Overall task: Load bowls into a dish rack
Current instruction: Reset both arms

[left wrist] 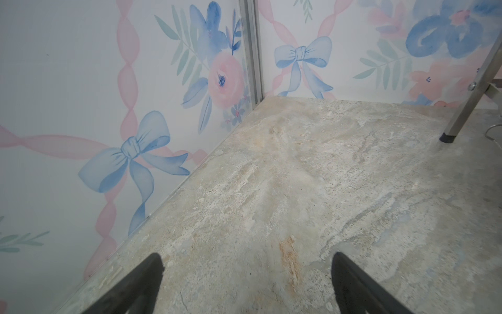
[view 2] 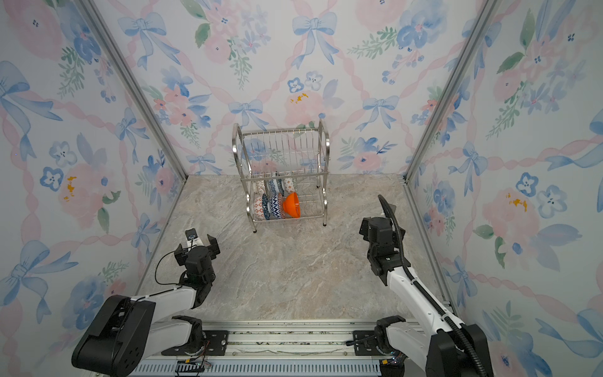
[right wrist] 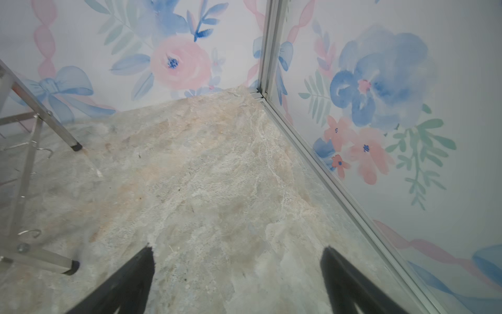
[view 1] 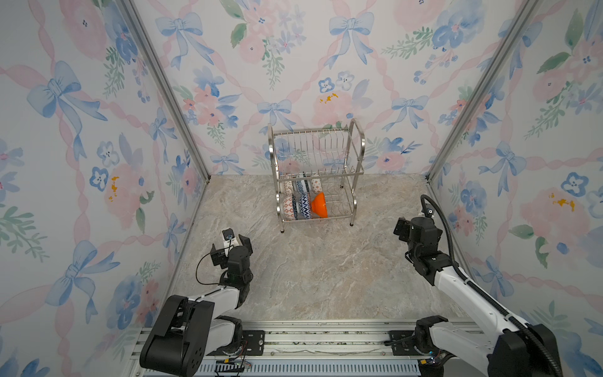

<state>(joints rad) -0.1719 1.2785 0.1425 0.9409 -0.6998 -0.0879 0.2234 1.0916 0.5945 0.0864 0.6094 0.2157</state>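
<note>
Saw bowls point(view 1: 305, 205) slotted edgewise in dish rack point(view 1: 270, 143); presumably for wire support. Logged left end effector point(left wrist: 247, 258) spread wide, empty; right end effector point(right wrist: 238, 250) likewise.

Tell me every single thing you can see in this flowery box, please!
Two-tier shiny steel wire dish rack: one, silver, back of the table.
Plain glossy orange bowl: one, orange, on edge in the rack's lower tier, end of the front row.
Small round patterned bowls: several, blue, red-orange and white, on edge in the lower tier; too crowded to count.
Marble-look tabletop: one, beige-grey, under the rack.
Flower-and-bow wallpapered walls: three, pink and blue, around the table.
Left gripper: one, black, open and empty, over the table's near part.
Right gripper: one, black, open and empty, likewise.
</note>
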